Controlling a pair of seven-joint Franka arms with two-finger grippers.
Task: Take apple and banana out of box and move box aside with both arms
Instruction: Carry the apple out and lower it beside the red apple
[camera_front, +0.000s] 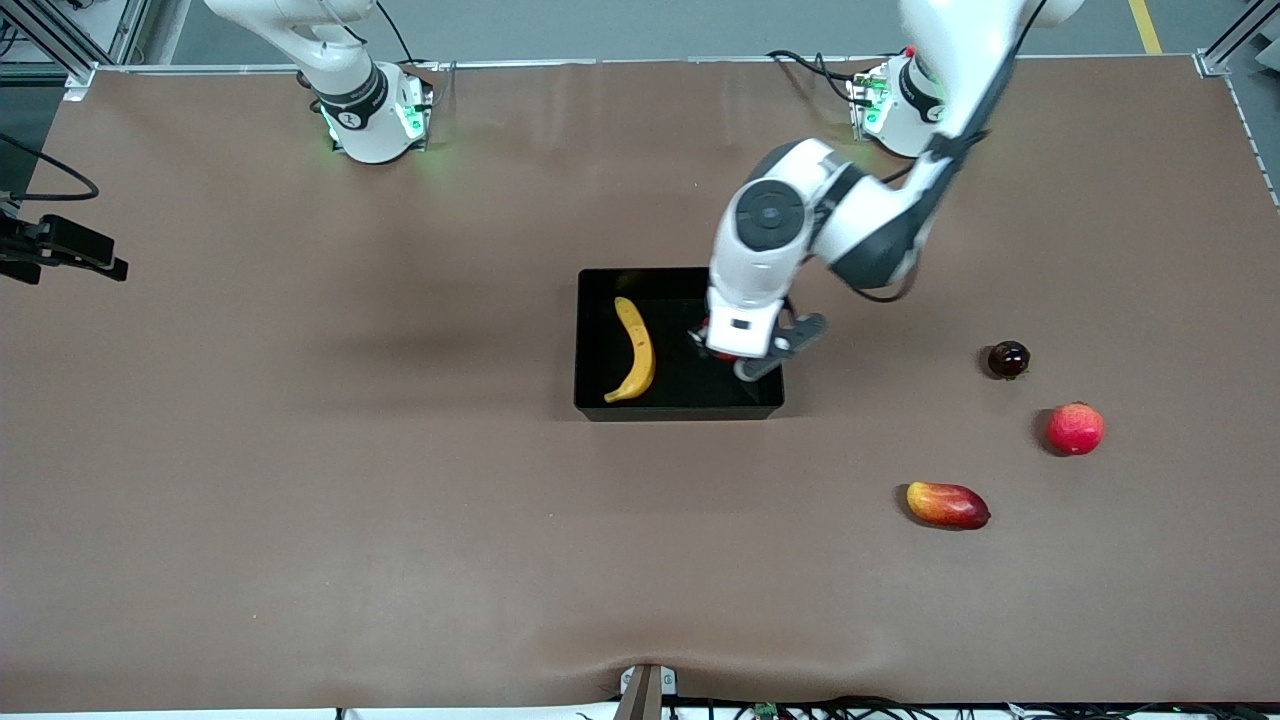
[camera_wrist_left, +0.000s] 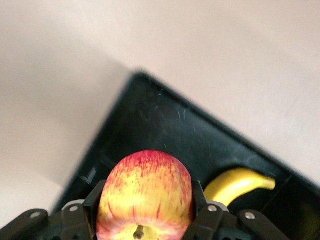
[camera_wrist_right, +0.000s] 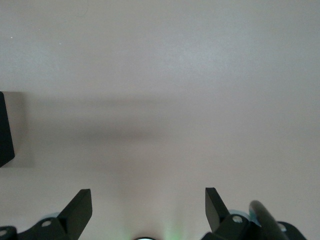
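Observation:
The black box (camera_front: 680, 408) lies at the middle of the table with the yellow banana (camera_front: 634, 350) lying in it, toward the right arm's end. My left gripper (camera_front: 738, 360) hangs over the box's other end, shut on the apple (camera_wrist_left: 145, 192), a red fruit with yellow patches, stem toward the camera. In the left wrist view the fingers (camera_wrist_left: 98, 196) press on both sides of the apple, with the box floor (camera_wrist_left: 150, 120) and the banana's tip (camera_wrist_left: 240, 184) below. My right gripper (camera_wrist_right: 148, 200) is open over bare table, with one corner of the box (camera_wrist_right: 4, 130) in sight.
Toward the left arm's end lie a dark round fruit (camera_front: 1008, 359), an all-red round fruit (camera_front: 1075, 428) and a red-and-yellow mango (camera_front: 947, 504), the mango nearest the front camera. My right gripper (camera_front: 60, 250) juts in at the right arm's end.

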